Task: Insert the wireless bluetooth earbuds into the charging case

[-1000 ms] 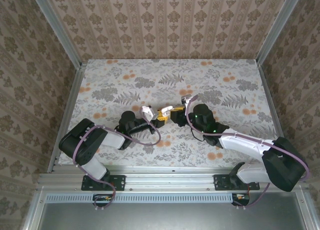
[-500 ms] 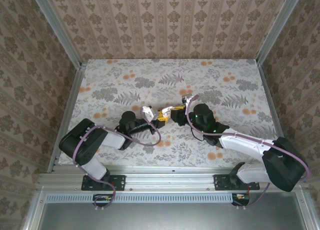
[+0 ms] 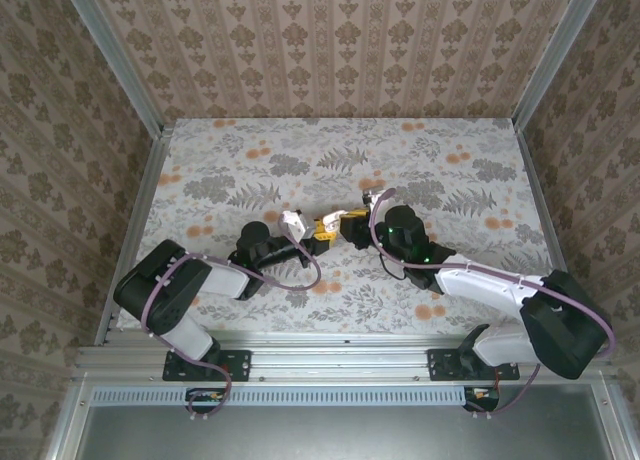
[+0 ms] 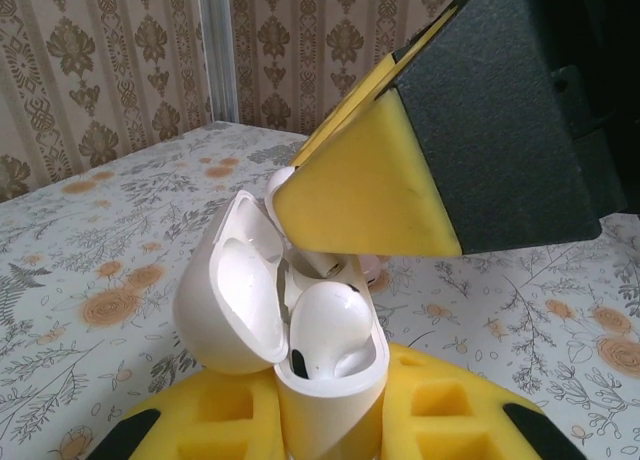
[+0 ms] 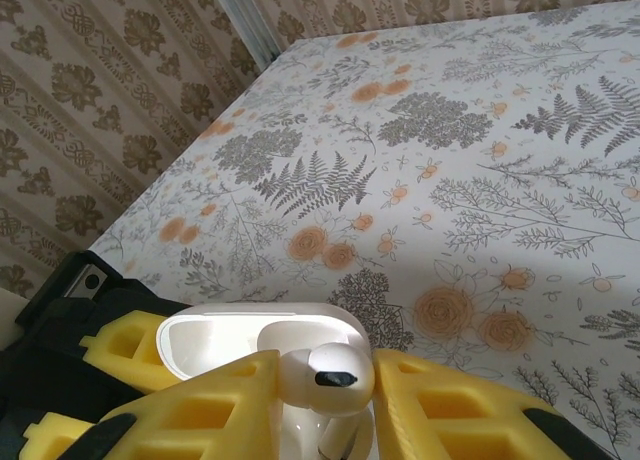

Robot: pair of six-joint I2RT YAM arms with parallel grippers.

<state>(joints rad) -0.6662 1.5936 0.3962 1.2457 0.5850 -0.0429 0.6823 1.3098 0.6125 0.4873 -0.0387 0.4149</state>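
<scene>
White charging case (image 4: 236, 298) open; one earbud (image 4: 335, 325) seated
Left gripper (image 4: 325, 430) clamps the case mid-tabletop; right gripper (image 5: 320, 405) pinches the second earbud (image 5: 318, 372) just above it; seating that one likely remains.

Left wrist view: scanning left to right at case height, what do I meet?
Open lid of the charging case → earbud seated in the case → right pincer's finger, yellow pad and black shell.
</scene>
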